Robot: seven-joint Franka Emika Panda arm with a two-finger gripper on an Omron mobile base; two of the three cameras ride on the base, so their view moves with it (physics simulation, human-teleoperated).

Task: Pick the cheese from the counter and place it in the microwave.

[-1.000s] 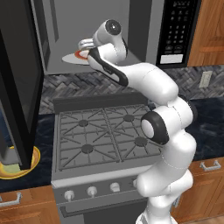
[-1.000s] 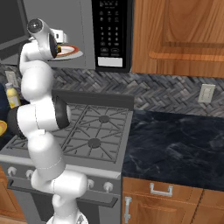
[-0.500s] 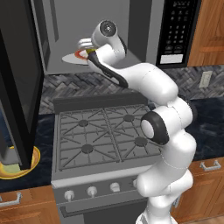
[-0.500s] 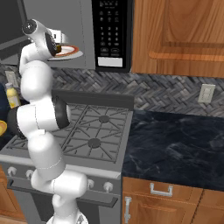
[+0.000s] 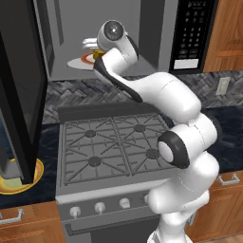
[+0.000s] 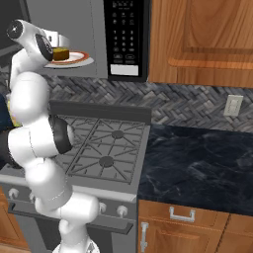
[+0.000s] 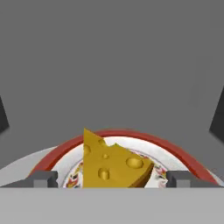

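Microwave: door open, arm reaching into the cavity.
Plate: red-rimmed, on the turntable inside.
Gripper: fingers spread wide, above the cheese.
Cheese: apparently resting on plate (contact underneath hidden); placement looks done, withdrawal left.

The cheese sits on a plate inside the microwave, below the gripper fingertips, which stand apart above it. The microwave hangs above the stove, its door swung open to the left. The counter lies right of the stove, and a dish rests below the door.
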